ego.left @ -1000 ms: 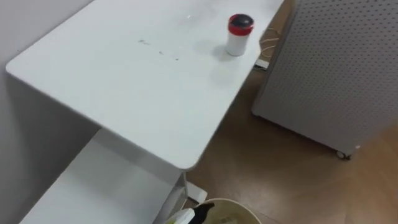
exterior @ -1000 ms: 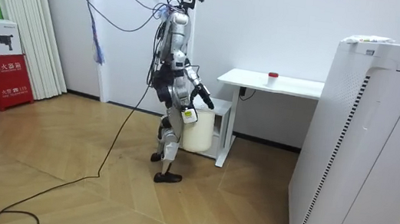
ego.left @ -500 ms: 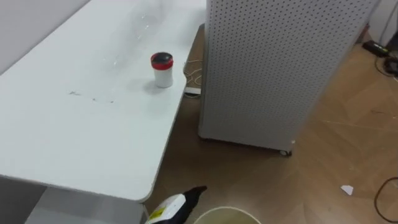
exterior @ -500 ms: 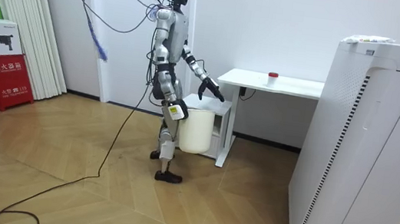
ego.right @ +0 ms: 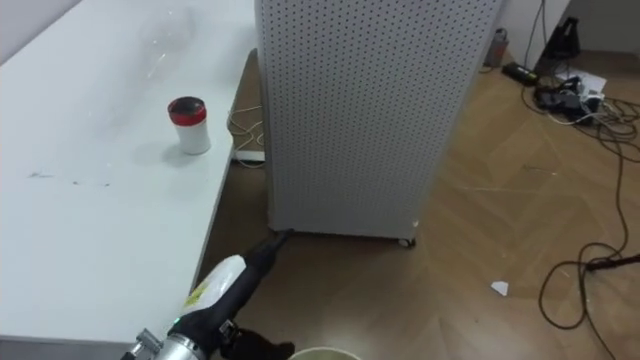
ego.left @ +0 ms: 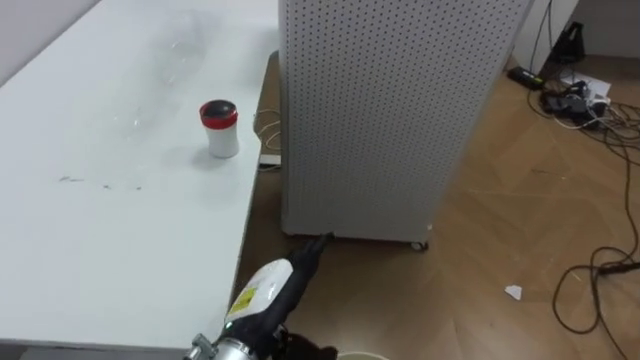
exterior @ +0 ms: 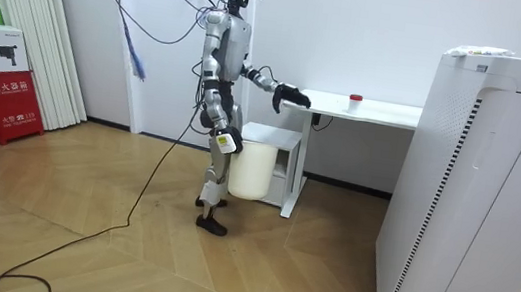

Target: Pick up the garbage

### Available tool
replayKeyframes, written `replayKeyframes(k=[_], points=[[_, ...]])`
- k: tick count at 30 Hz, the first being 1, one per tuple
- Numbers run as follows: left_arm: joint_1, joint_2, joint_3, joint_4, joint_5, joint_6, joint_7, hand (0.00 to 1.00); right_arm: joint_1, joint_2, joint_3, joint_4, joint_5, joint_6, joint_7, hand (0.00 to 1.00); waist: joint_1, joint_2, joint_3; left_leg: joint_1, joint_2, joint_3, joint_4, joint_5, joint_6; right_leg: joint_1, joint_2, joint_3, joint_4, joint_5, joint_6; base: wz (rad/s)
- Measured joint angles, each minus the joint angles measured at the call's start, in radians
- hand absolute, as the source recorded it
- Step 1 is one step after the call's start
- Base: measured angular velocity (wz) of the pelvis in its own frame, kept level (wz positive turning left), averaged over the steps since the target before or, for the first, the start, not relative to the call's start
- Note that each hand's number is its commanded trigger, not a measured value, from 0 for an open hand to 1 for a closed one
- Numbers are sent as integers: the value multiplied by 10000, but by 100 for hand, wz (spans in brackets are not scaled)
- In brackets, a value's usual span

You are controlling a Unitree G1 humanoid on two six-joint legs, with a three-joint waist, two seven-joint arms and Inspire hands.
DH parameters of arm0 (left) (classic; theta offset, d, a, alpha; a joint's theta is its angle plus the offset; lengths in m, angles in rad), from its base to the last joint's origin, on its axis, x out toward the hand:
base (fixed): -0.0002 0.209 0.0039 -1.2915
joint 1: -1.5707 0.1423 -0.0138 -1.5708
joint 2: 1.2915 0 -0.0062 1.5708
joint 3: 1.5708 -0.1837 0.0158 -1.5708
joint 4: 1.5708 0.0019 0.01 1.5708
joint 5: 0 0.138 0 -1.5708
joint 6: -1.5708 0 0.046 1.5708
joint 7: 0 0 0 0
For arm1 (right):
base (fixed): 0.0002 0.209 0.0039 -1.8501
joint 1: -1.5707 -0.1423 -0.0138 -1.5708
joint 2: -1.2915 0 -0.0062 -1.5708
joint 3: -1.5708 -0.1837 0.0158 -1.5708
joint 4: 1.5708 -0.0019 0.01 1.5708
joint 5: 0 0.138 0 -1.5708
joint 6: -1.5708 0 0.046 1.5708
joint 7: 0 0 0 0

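Note:
A small white cup with a red lid (ego.left: 219, 128) stands on the white table (ego.left: 100, 230), near its far right edge. My left hand (ego.left: 310, 255) reaches forward off the table's right edge, over the floor, with its dark fingers straight and nothing in them. It is well short of the cup. In the room view I stand at the table's end, and this left hand (exterior: 292, 95) is raised to table height. My right hand (exterior: 226, 144) hangs at my hip beside a cream bin (exterior: 255, 169). A white scrap (ego.left: 513, 292) lies on the wooden floor.
A tall white perforated cabinet (ego.left: 390, 110) on castors stands close to the table's right side, leaving a narrow gap. Cables (ego.left: 580, 90) lie on the floor at the far right. A low white shelf (exterior: 277, 138) sits under the table by the bin.
The eye view has swung to the right, bringing the cabinet to the middle. I have straightened up, and my left arm has risen from beside the bin to table height.

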Motion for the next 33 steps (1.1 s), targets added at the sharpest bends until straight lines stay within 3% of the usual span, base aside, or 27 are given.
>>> replayKeyframes(k=[7,13,17,23,26,27,28,29,30,32,33], points=[[59,18,504,-838,-3,-97,1076,0,72,-1,-5,4,-8,-4,6,100,37,32,-1,396,36,-311,-222,7,-11,576,127,-145,-454,19,26,4],[237,43,831,-1793,-210,-125,1485,0,290,-9,-15,27,19,-72,56,100,52,112,0,560,73,-681,-326,39,-67,949,255,-208,-868,51,11,4],[264,39,900,-1956,-390,-280,1817,0,311,-9,1,109,0,-75,123,100,126,127,1,749,137,-730,-319,45,-78,1195,315,-186,-985,55,7,-3],[620,74,1231,-2259,-644,-296,1868,0,328,-33,-1,242,7,-67,263,100,179,122,-11,991,249,-1150,-198,65,-114,1512,488,-188,-1061,41,-15,-2],[746,140,1407,-2238,-794,-296,2065,0,341,-24,6,226,-45,-62,298,100,365,7,-8,839,336,-1108,478,55,-133,1570,520,-548,-1049,-42,-147,-25],[879,137,1541,-2214,-799,-296,2068,0,389,-25,13,215,-43,-63,315,100,489,-103,-1,491,368,-1052,1521,51,-140,1684,460,-530,-1080,-93,-229,-34],[1000,127,1642,-2121,-804,-297,2063,0,393,-41,19,273,-92,-65,326,100,546,-179,56,-138,491,-1176,3135,128,-252,1989,338,-219,-1198,-165,-305,-32],[1076,88,1687,-2062,-816,-297,2062,0,401,-47,33,305,-104,-65,314,100,566,-221,112,-502,526,-1355,3816,102,-344,2116,319,33,-1210,-237,-304,-6],[1164,-45,1681,-1926,-965,-296,2056,0,405,-88,85,420,-43,-68,205,100,513,-223,112,-1191,469,-1873,4053,-67,-229,2218,317,263,-1189,-266,-297,10],[1164,-174,1676,-1872,-1199,-367,2064,0,441,-102,-17,470,-19,17,2,100,641,-225,166,-2298,302,-2314,3053,-54,-407,2177,290,596,-1058,-491,-220,-6],[1206,-278,1708,-1769,-1351,-378,2074,0,536,-116,-37,458,-23,117,-99,100,873,-188,203,-2805,174,-2559,2079,661,-367,2018,276,814,-636,-794,-182,-34]])
